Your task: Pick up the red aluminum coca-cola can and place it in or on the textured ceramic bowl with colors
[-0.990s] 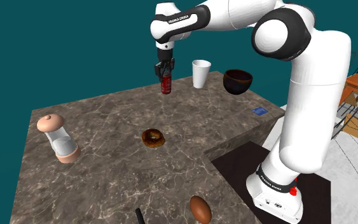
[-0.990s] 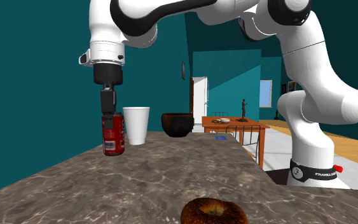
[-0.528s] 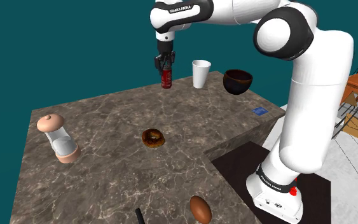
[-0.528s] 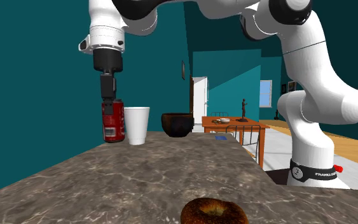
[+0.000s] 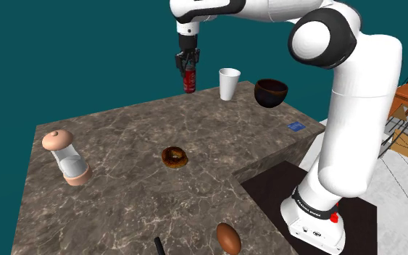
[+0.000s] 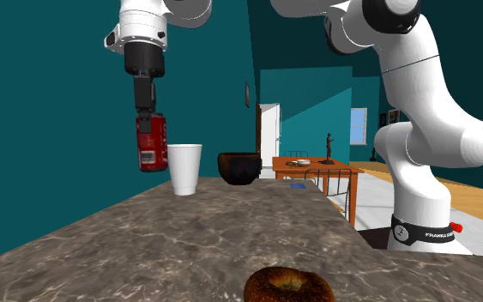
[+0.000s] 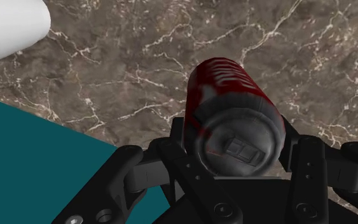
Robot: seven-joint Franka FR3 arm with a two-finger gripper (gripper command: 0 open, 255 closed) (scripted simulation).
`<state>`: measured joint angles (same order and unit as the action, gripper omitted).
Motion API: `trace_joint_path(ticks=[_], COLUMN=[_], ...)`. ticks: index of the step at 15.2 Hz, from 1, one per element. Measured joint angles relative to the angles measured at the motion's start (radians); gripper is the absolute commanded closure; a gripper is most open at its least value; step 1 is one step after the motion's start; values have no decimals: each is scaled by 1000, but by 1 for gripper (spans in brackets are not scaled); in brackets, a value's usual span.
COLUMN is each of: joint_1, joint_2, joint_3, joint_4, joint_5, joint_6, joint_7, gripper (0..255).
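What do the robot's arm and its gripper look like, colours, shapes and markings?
The glossy white arm has thick rounded links and dark grey-black joints. A black band near its base carries white lettering, with a small red tab beside it. The all-black two-finger gripper is blocky, with screw heads visible in the wrist view.

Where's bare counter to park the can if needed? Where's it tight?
Widest bare counter lies between the doughnut and the cup and bowl. Another patch sits between the doughnut and the pink-topped jar. Tightest: the far corner, where cup and bowl stand close.
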<state>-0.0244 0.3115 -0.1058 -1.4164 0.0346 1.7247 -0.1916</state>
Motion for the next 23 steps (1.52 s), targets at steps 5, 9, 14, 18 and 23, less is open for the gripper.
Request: trace_joint_path(ticks=[5, 9, 14, 18, 23], joint_1=[-2, -5, -22, -62, -116], joint_2=[8, 18, 4, -87, -171], joint_3=[-1, -1, -10, -35, -74], joint_4=[80, 148, 184, 63, -50], joint_5=[1, 2, 3, -2, -9], joint_6=[-72, -130, -181, -151, -123], joint_7=[0, -1, -24, -92, -188], gripper=[255, 255, 255, 255, 255])
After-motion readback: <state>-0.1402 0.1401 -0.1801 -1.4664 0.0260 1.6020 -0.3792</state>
